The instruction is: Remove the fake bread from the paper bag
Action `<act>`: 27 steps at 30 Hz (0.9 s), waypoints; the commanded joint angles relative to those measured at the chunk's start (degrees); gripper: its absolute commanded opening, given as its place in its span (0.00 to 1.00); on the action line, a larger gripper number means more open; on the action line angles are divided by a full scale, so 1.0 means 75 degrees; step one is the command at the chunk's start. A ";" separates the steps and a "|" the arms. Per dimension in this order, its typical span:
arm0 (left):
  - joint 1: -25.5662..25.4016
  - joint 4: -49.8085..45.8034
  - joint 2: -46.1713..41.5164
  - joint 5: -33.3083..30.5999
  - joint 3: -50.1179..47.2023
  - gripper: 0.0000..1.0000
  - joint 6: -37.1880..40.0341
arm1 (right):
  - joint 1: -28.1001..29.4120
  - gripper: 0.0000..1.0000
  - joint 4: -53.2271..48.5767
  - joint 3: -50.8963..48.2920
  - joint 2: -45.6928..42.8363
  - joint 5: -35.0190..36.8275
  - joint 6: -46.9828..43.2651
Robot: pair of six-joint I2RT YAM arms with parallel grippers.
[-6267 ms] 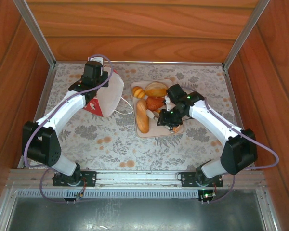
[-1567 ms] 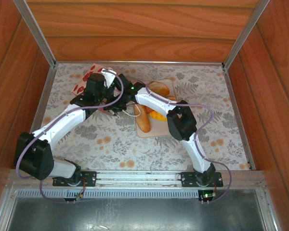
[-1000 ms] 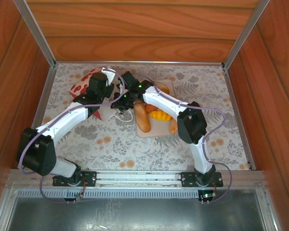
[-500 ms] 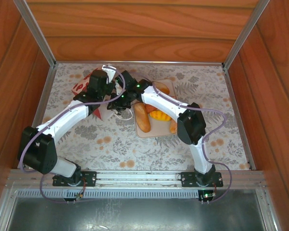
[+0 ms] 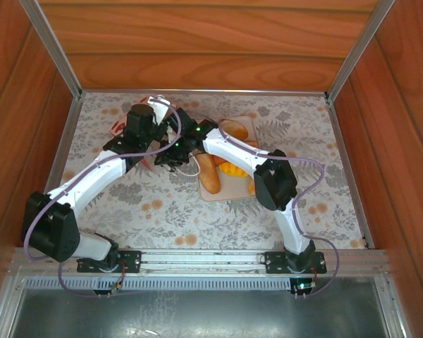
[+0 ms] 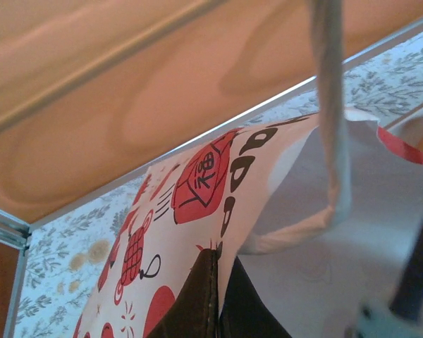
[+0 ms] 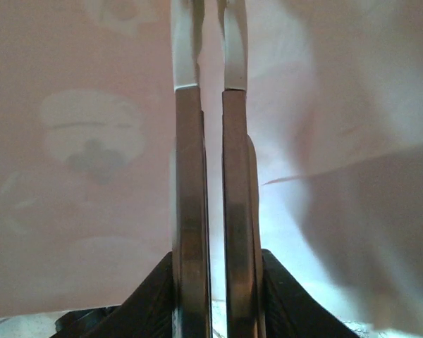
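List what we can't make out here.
- Inside of the paper bag: in the top view, the left arm and right arm cover its mouth; the right wrist view is too blurred.
- Right gripper: fingertips are cut off by the right wrist view's top edge, so the grip is unclear.
- Fake bread count on the tray: in the top view, the right arm covers part.

Floral-patterned table [image 5: 162, 204] bears a beige tray [image 5: 230, 191] toward its back

Tilted red-white paper bag [image 6: 190, 190] beside golden bread [image 5: 209, 172]
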 commanded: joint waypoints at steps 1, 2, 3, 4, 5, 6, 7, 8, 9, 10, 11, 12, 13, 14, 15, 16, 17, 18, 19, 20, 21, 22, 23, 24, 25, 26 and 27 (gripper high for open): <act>-0.0038 0.0265 -0.0382 0.0527 -0.0223 0.00 0.0184 | -0.0066 0.38 0.0218 -0.0109 0.0066 -0.0183 0.0256; -0.0035 0.0284 -0.0416 0.0597 -0.0281 0.00 0.0199 | -0.0066 0.40 0.0221 -0.0087 0.0084 -0.0185 0.0284; -0.0038 0.0319 -0.0457 0.0659 -0.0333 0.00 0.0219 | -0.0076 0.42 0.0213 -0.0080 0.0101 -0.0185 0.0301; -0.0032 0.0360 -0.0486 0.0684 -0.0384 0.00 0.0231 | -0.0078 0.44 0.0208 -0.0075 0.0113 -0.0192 0.0326; -0.0038 0.0406 -0.0516 0.0701 -0.0429 0.00 0.0245 | -0.0089 0.45 0.0208 -0.0074 0.0142 -0.0203 0.0347; -0.0038 0.0455 -0.0540 0.0721 -0.0461 0.00 0.0263 | -0.0106 0.47 0.0227 -0.0084 0.0168 -0.0224 0.0379; -0.0038 0.0477 -0.0552 0.0735 -0.0480 0.00 0.0258 | -0.0101 0.47 0.0284 -0.0094 0.0188 -0.0252 0.0407; -0.0038 0.0498 -0.0564 0.0764 -0.0492 0.00 0.0258 | -0.0108 0.48 0.0394 -0.0121 0.0212 -0.0306 0.0461; -0.0038 0.0509 -0.0575 0.0836 -0.0511 0.00 0.0259 | -0.0113 0.48 0.0455 -0.0123 0.0249 -0.0345 0.0501; -0.0038 0.0526 -0.0586 0.0901 -0.0516 0.00 0.0252 | -0.0113 0.48 0.0518 -0.0099 0.0291 -0.0397 0.0503; -0.0038 0.0535 -0.0578 0.0952 -0.0535 0.00 0.0241 | -0.0119 0.48 0.0616 -0.0075 0.0332 -0.0475 0.0514; -0.0038 0.0544 -0.0567 0.0960 -0.0529 0.00 0.0214 | -0.0103 0.48 0.0679 -0.0023 0.0374 -0.0542 0.0515; -0.0038 0.0541 -0.0552 0.0964 -0.0520 0.00 0.0205 | -0.0107 0.48 0.0735 0.0033 0.0417 -0.0610 0.0478; -0.0035 0.0549 -0.0546 0.0991 -0.0518 0.00 0.0188 | -0.0101 0.48 0.0793 0.0099 0.0452 -0.0676 0.0440; -0.0038 0.0550 -0.0541 0.1021 -0.0503 0.00 0.0183 | -0.0101 0.49 0.0821 0.0146 0.0483 -0.0720 0.0412; -0.0038 0.0550 -0.0540 0.1058 -0.0502 0.00 0.0173 | -0.0108 0.49 0.0828 0.0203 0.0515 -0.0730 0.0380; -0.0037 0.0561 -0.0540 0.1114 -0.0493 0.00 0.0143 | -0.0113 0.50 0.0777 0.0276 0.0561 -0.0695 0.0325; -0.0038 0.0573 -0.0540 0.1169 -0.0484 0.00 0.0118 | -0.0113 0.50 0.0761 0.0354 0.0619 -0.0710 0.0287; -0.0038 0.0573 -0.0530 0.1215 -0.0483 0.00 0.0098 | -0.0113 0.51 0.0778 0.0410 0.0669 -0.0761 0.0247; -0.0038 0.0588 -0.0507 0.1237 -0.0481 0.00 0.0082 | -0.0114 0.51 0.0813 0.0475 0.0742 -0.0850 0.0196; -0.0038 0.0596 -0.0477 0.1254 -0.0469 0.00 0.0083 | -0.0113 0.51 0.0855 0.0570 0.0823 -0.0982 0.0147; -0.0038 0.0596 -0.0450 0.1272 -0.0456 0.00 0.0070 | -0.0113 0.51 0.0903 0.0655 0.0892 -0.1108 0.0098; -0.0037 0.0596 -0.0429 0.1303 -0.0432 0.00 0.0069 | -0.0113 0.51 0.0921 0.0724 0.0966 -0.1217 0.0053; -0.0038 0.0596 -0.0404 0.1343 -0.0413 0.00 0.0054 | -0.0113 0.51 0.0938 0.0769 0.1025 -0.1304 0.0013; -0.0038 0.0597 -0.0385 0.1368 -0.0416 0.00 0.0047 | -0.0113 0.51 0.0985 0.0770 0.1027 -0.1375 -0.0026; -0.0038 0.0591 -0.0371 0.1375 -0.0405 0.00 0.0046 | -0.0113 0.51 0.1008 0.0753 0.0996 -0.1373 -0.0051; -0.0038 0.0590 -0.0345 0.1367 -0.0398 0.00 0.0035 | -0.0113 0.51 0.1068 0.0697 0.0931 -0.1371 -0.0077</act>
